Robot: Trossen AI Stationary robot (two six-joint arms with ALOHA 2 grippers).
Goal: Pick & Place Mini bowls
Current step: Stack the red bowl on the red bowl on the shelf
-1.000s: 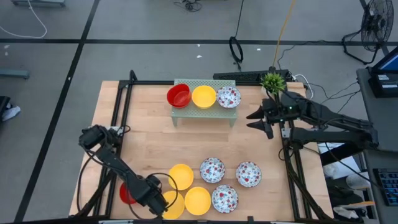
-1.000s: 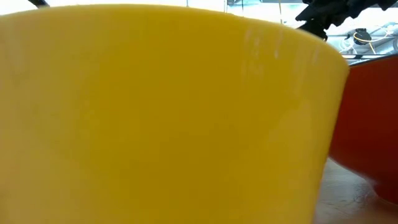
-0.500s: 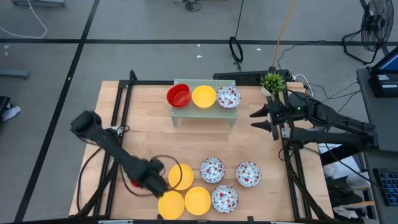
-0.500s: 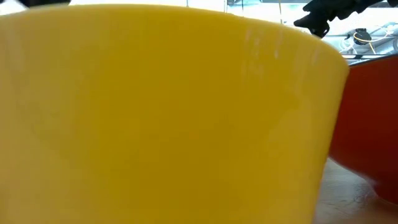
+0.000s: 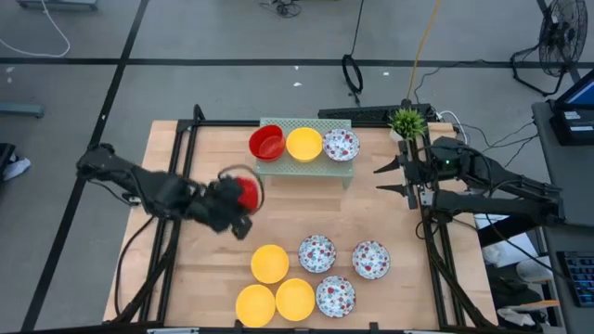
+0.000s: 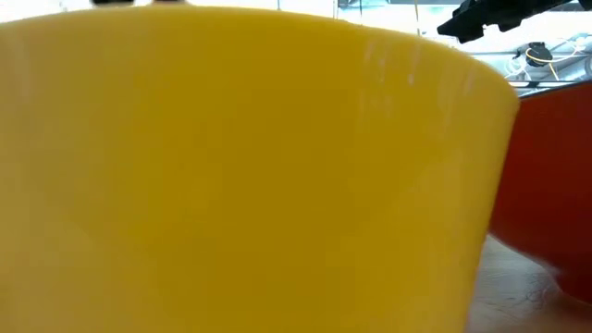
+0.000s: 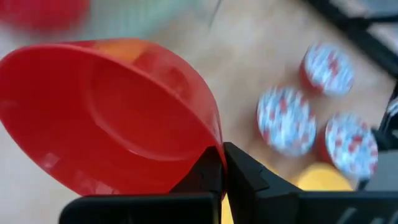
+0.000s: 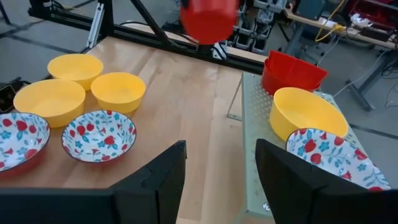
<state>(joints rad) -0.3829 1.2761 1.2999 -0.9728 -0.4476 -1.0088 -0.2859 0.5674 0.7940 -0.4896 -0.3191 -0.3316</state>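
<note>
Left gripper (image 5: 237,199) is pinched shut on the rim of a plain red round mini bowl (image 5: 246,190), carrying it tilted above the wooden table (image 5: 371,223), between the floor group of bowls and the pale green mesh rack (image 5: 303,162).

Nearest the table's front edge, three plain yellow bowls (image 5: 272,263) and three white bowls with red floral speckles (image 5: 317,252) sit close together. Farther off, the rack already holds a stack of red bowls (image 5: 266,143), a yellow one (image 5: 303,144) and a speckled one (image 5: 341,145), filling its top.

My worry is that the thin rim grip lets the tilted bowl slip, or that lowering it knocks the rack's red bowls.

Right gripper (image 5: 397,180), fingers spread and empty, waits beside the rack's far end.
</note>
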